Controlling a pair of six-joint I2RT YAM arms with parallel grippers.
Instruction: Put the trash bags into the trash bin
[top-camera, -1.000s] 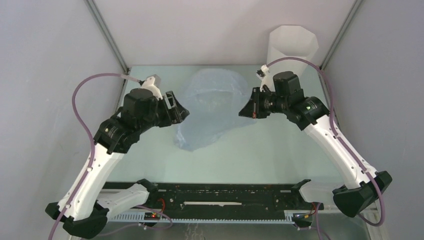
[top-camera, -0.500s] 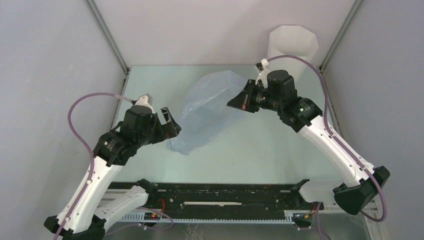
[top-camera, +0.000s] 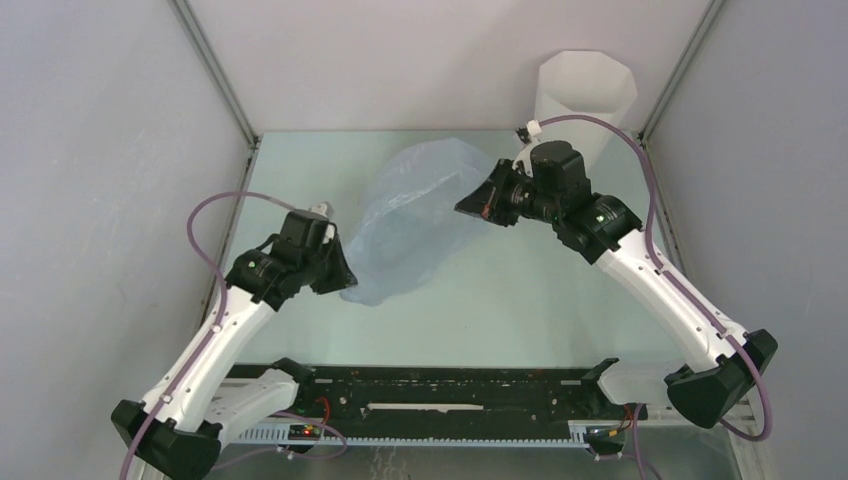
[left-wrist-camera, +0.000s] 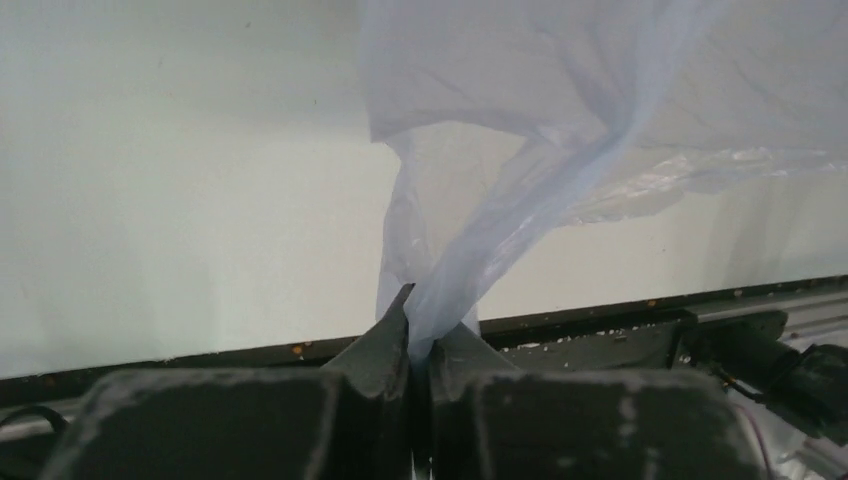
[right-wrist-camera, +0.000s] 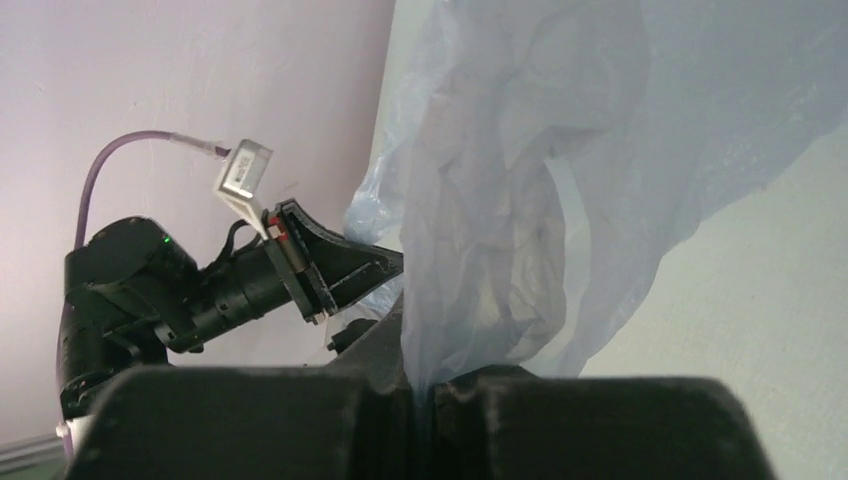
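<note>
I had both the left gripper (left-wrist-camera: 421, 335) and the right gripper (right-wrist-camera: 420, 385) clamped on the bag (top-camera: 410, 225) hanging between them, the bin (top-camera: 587, 95) just beyond the right one, and I feared the thin film might slip or tear if pulled tighter

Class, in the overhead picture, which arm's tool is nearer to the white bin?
Right. The right tool holds the bag just in front and to the left of the bin. The left tool holds the bag's other end, much farther off toward the near left.
</note>
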